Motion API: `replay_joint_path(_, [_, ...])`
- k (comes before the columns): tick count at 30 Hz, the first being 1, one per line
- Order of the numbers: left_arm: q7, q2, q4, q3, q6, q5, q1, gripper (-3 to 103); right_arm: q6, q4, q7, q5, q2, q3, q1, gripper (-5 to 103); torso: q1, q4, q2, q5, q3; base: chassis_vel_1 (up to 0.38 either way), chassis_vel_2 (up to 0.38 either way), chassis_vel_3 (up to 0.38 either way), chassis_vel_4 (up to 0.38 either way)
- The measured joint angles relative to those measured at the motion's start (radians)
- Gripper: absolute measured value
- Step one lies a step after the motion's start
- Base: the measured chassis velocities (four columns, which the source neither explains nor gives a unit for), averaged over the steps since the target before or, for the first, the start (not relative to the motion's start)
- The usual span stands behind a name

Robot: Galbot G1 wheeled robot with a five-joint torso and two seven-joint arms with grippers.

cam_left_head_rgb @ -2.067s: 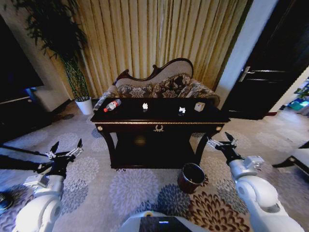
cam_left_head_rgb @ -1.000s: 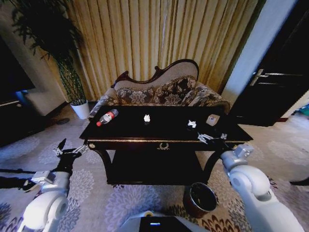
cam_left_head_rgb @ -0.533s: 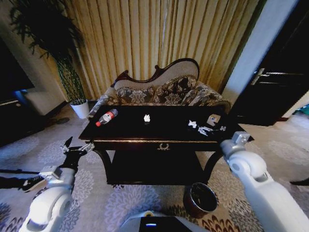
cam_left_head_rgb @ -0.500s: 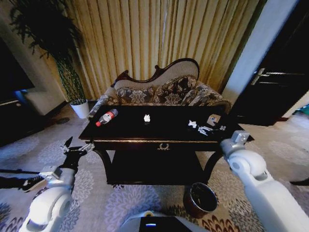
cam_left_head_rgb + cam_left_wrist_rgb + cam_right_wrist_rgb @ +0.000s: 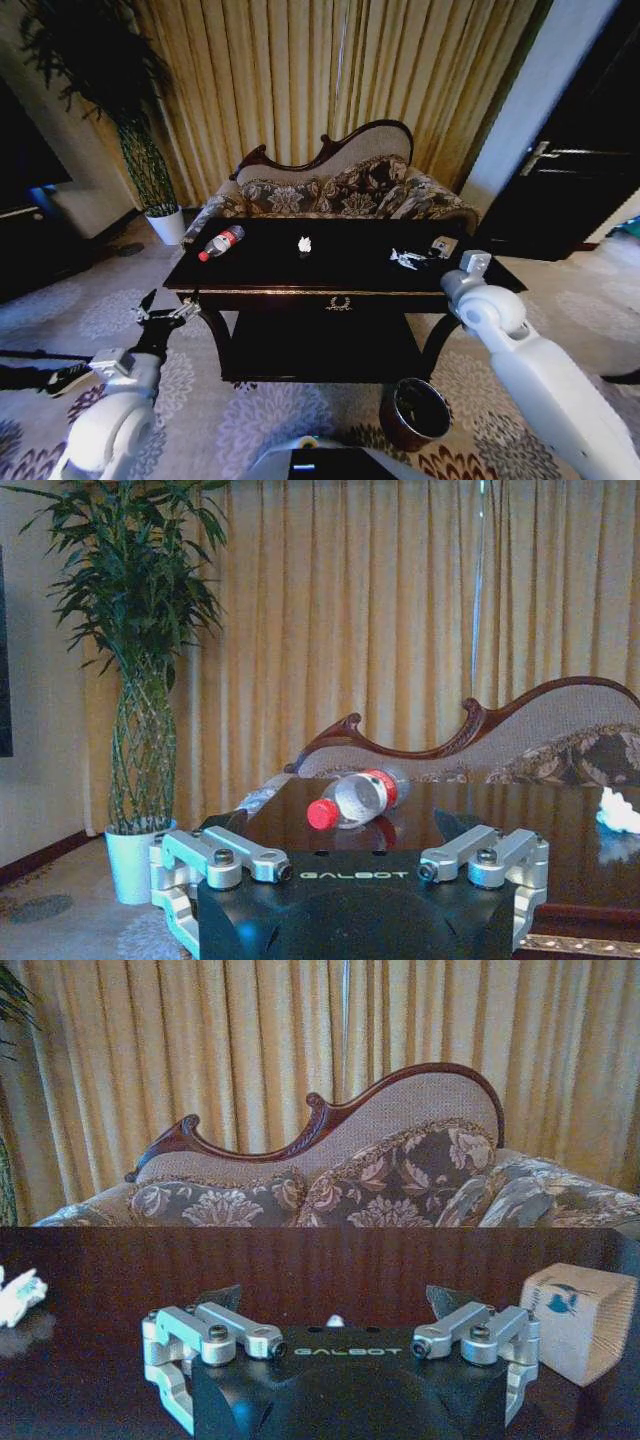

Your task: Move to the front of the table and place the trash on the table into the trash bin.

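The word "GALBOT" is printed on the black body of each gripper in both wrist views. The pale packet [image 5: 578,1322] carries a small blue mark too small to read.

The dark glossy counter [image 5: 340,290], with a gold emblem on its front drawer, stands before an ornate patterned sofa [image 5: 330,190] and gold curtains [image 5: 330,80] on a floral carpet. A tall plant in a white pot [image 5: 168,224] stands at the left, and a dark door [image 5: 580,170] at the right.

On the counter lie a clear plastic bottle [image 5: 221,242] with a red cap and label near its left end, a white crumpled scrap [image 5: 304,243] around the middle, and another white scrap [image 5: 338,1320] just ahead of the right gripper [image 5: 412,260], with the packet beside it at the right end. The reddish-brown trash bin [image 5: 414,412] stands on the carpet by the counter's front right leg.

The right gripper hovers low over the counter, fingers spread and holding nothing. The left gripper [image 5: 168,312] hangs off the counter's front left corner, fingers also spread, empty.
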State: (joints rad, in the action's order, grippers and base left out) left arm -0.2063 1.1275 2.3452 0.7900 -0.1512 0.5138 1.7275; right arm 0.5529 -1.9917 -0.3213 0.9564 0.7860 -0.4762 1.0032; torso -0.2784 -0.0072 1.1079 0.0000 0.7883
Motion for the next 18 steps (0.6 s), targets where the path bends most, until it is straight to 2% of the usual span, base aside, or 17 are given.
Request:
replay_joint_path(7, [-0.014,0.002,0.016,-0.015,0.000,-0.004,0.002,100,0.034,0.062,0.002,0.047,-0.005,0.105,-0.100,100,0.000,0.0001,0.000,-0.0001,0.000,0.000,0.000,0.000,0.000])
replay_joint_path(18, [-0.009,0.011,0.003,-0.020,0.034,0.024,-0.002,100,0.037,0.171,-0.009,0.010,0.046,0.222,-0.192,100,0.000,0.0001,0.000,-0.0002,0.000,0.000,0.000,0.000,0.000])
